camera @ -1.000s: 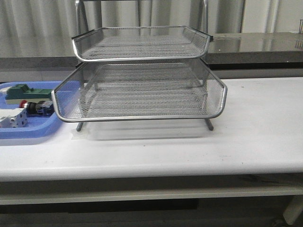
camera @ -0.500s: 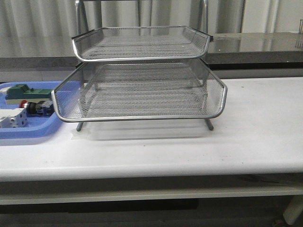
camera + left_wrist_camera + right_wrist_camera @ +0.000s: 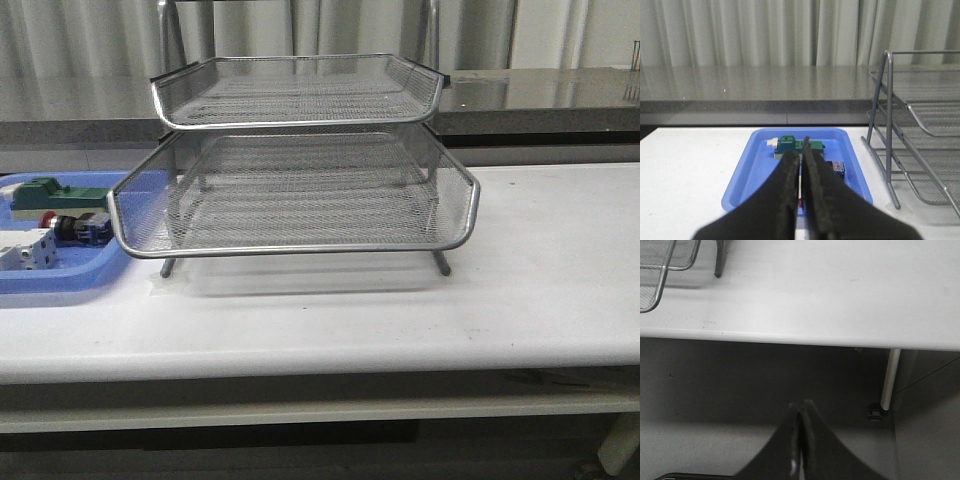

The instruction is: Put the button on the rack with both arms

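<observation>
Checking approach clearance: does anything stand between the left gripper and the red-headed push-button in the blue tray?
Nothing visible does. The shut left gripper points level towards the blue plastic tray; the red-headed push-button lies uncovered between a green block and white block.

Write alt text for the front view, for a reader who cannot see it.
A silver wire-mesh rack with empty trays stands on a white table. To its left a blue tray holds the red-headed button between a green block and a white block. No robot hand is visible.
</observation>
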Motion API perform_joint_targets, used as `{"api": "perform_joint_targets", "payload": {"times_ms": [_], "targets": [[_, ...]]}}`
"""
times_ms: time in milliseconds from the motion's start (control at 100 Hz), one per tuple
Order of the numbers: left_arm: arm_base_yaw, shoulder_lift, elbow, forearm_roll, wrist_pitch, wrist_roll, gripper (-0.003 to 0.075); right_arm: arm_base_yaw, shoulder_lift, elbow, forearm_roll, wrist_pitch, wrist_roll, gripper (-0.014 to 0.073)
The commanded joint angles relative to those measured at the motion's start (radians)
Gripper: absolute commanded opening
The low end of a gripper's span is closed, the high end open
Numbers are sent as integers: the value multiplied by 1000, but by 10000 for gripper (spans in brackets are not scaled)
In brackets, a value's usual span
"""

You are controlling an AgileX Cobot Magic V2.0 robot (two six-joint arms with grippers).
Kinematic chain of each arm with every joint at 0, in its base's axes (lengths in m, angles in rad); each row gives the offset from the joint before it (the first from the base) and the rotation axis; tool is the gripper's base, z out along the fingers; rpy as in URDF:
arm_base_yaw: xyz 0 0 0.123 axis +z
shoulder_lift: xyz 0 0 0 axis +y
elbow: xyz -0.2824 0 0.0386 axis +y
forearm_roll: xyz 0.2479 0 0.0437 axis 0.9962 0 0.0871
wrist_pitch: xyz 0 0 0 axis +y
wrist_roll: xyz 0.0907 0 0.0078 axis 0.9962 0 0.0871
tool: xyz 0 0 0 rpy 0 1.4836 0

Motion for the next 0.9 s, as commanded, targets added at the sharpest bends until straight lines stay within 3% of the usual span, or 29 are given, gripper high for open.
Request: {"api": "perform_joint_targets", "payload": {"times_ms": [0, 170, 400, 730, 890], "targets": [[2, 130, -143, -10, 57, -6, 4, -2, 3, -34, -20, -52, -1, -68], [-11, 365, -357, -8, 250, 3, 4, -2, 3, -34, -20, -52, -1, -68], [-73, 632, -588, -8, 377, 94, 4, -2, 3, -34, -20, -52, -1, -68], [-73, 987, -888, 20, 647, 133, 4, -2, 3, -34, -20, -51, -1, -68], [-73, 1117, -980, 20, 701, 144, 5, -2, 3, -34, -20, -51, -1, -68]]}}
